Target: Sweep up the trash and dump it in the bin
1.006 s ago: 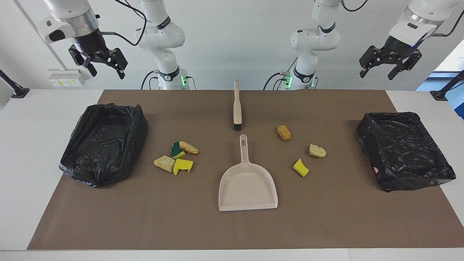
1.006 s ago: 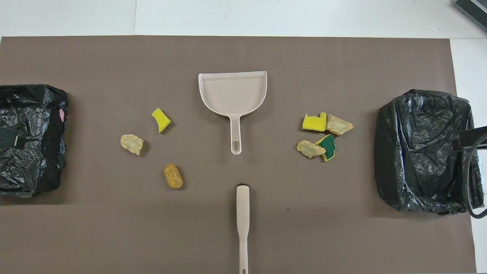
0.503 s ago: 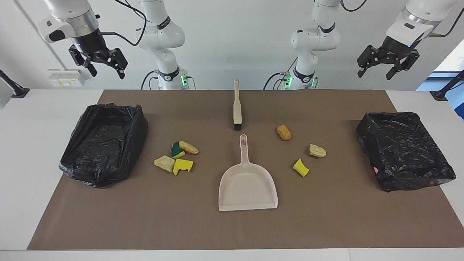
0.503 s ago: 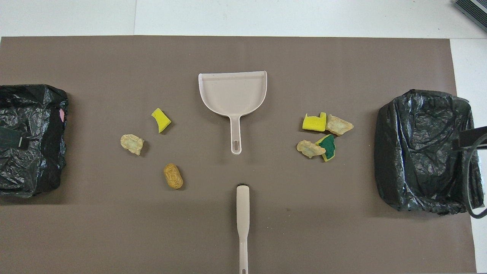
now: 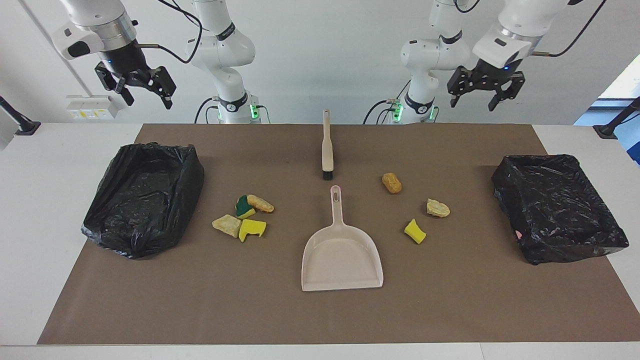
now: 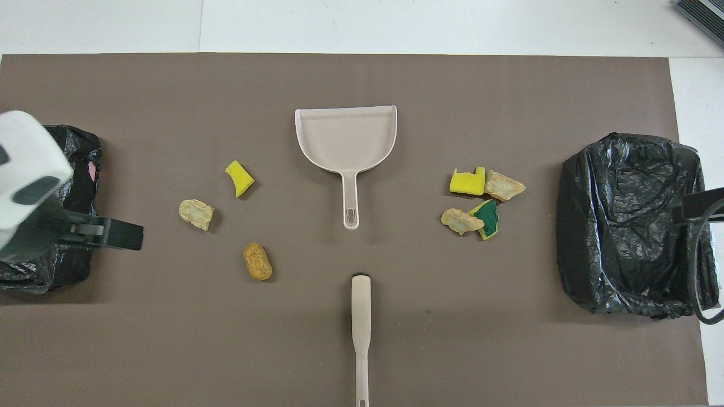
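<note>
Now, facing view: the left gripper (image 5: pixel 481 95) is shifted inward, raised, jaws spread and empty; the brush (image 5: pixel 326 148) and dustpan (image 5: pixel 341 252) are untouched below, toward table centre. The right gripper (image 5: pixel 142 92) waits, released.

Overhead view: the left gripper (image 6: pixel 93 234) is seen beside its bin (image 6: pixel 79 164); trash (image 6: pixel 240 178) is scattered, so sweeping is judged not begun.

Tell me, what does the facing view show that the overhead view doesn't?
Only the facing view shows the robots' bases, with the open left hand and right hand raised, both empty. Only the overhead view shows the grey thing at the table's corner. Both show the dustpan, the brush, the seven scraps of trash and two black-lined bins.
</note>
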### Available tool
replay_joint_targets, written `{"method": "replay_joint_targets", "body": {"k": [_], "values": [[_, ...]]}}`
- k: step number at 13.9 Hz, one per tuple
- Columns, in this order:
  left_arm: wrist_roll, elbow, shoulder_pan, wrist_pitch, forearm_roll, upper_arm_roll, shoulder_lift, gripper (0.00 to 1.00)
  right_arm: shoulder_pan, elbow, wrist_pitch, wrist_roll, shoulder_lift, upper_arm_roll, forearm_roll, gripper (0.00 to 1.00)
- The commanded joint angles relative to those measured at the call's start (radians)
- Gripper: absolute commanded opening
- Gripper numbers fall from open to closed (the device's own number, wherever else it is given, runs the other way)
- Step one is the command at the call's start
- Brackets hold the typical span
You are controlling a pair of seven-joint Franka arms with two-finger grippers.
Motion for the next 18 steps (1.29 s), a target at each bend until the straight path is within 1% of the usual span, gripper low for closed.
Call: {"method": "replay_joint_targets", "body": {"k": [1,5,10,12,13,14,15,17,18], "values": [[-0.149,-0.233,-0.135,0.144,-0.007,0.013,-0.107,1.00,-0.005,-0.019,0.021,-0.018,-0.012,0.006,-0.006,1.00],[-0.314,-0.402,-0.314,0.308,-0.009,0.013,-0.109,1.00,-0.005,-0.019,0.021,-0.019,-0.012,0.006,-0.006,1.00],[-0.420,-0.536,-0.462,0.424,-0.009,0.011,-0.107,1.00,0.019,-0.016,0.022,-0.024,0.005,0.008,-0.007,1.00],[-0.472,-0.566,-0.496,0.466,-0.010,0.009,-0.107,1.00,0.050,-0.011,0.037,-0.016,0.052,0.008,0.002,1.00],[-0.497,-0.571,-0.526,0.477,-0.010,0.009,-0.095,1.00,0.053,-0.011,0.065,-0.018,0.075,0.009,0.017,1.00],[-0.522,-0.595,-0.581,0.495,-0.010,0.011,-0.083,1.00,0.062,-0.011,0.109,-0.016,0.101,0.014,0.044,1.00],[-0.557,-0.626,-0.614,0.538,-0.010,0.011,-0.077,1.00,0.079,-0.011,0.151,-0.015,0.126,0.015,0.054,1.00],[-0.644,-0.701,-0.675,0.660,-0.010,0.009,-0.061,1.00,0.126,0.001,0.204,0.034,0.219,0.017,0.049,1.00],[-0.672,-0.720,-0.695,0.691,-0.012,0.009,-0.048,1.00,0.133,0.037,0.238,0.071,0.274,0.021,0.055,1.00]]}}
